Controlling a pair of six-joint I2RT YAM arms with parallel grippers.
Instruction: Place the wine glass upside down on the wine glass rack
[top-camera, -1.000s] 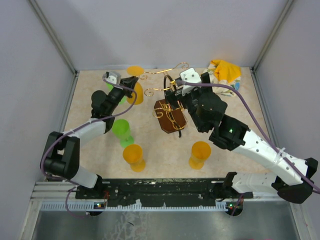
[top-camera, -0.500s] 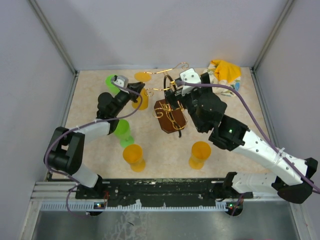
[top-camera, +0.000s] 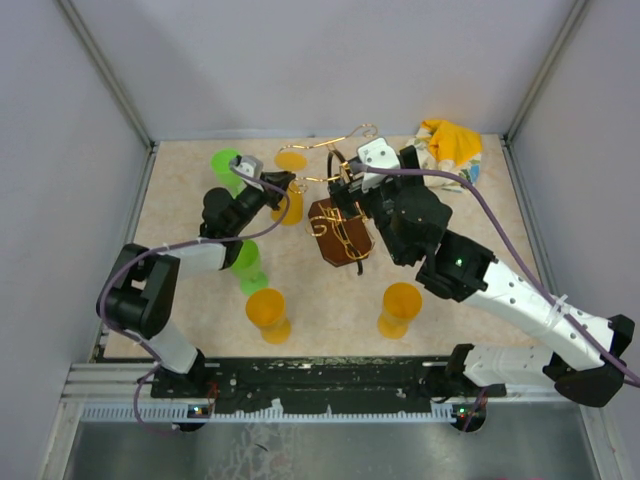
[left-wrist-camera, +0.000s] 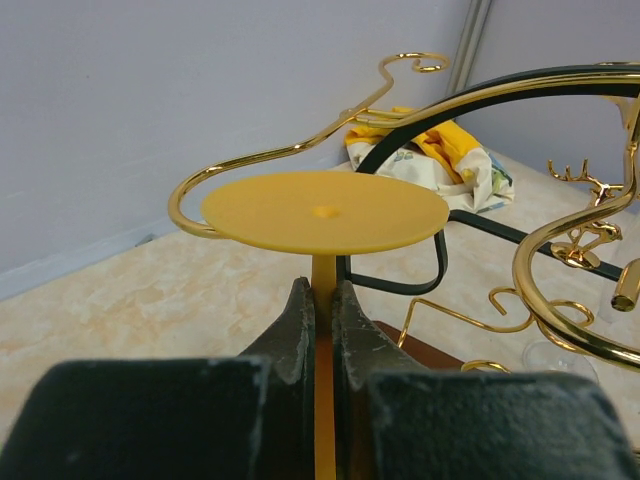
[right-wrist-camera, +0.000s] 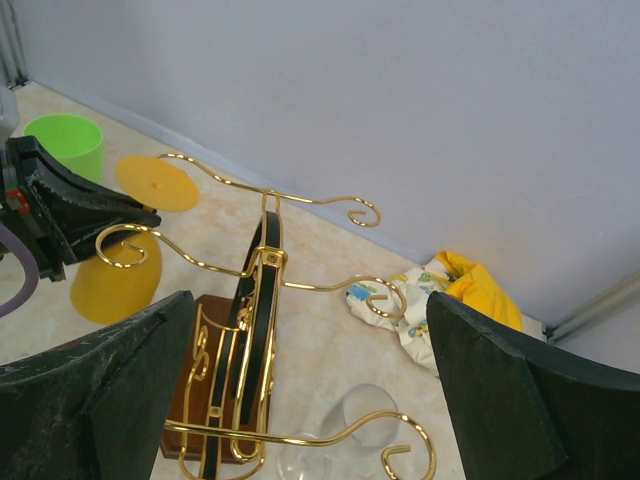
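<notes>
My left gripper (top-camera: 272, 184) is shut on the stem of an orange wine glass (top-camera: 288, 205) held upside down, its foot (top-camera: 291, 160) uppermost. In the left wrist view the stem (left-wrist-camera: 324, 300) runs between my closed fingers (left-wrist-camera: 296, 330), and the round foot (left-wrist-camera: 325, 212) sits just above a gold curled arm (left-wrist-camera: 262, 158) of the wine glass rack (top-camera: 340, 205). The rack stands on a dark wooden base (top-camera: 325, 240). My right gripper (right-wrist-camera: 308, 300) hangs wide open above the rack (right-wrist-camera: 255, 290) and holds nothing. From there I see the orange glass (right-wrist-camera: 110, 285) at the rack's left arm.
A clear glass (right-wrist-camera: 372, 420) stands upright on the table beside the rack. A green glass (top-camera: 245, 262) and two orange glasses (top-camera: 268, 312) (top-camera: 400, 308) stand in front. A green cup (top-camera: 226, 160) is at the back left and a yellow cloth (top-camera: 450, 142) at the back right.
My left gripper has moved right with the orange glass, bringing its foot up to the rack's left curled arm. The right arm has hardly moved.
</notes>
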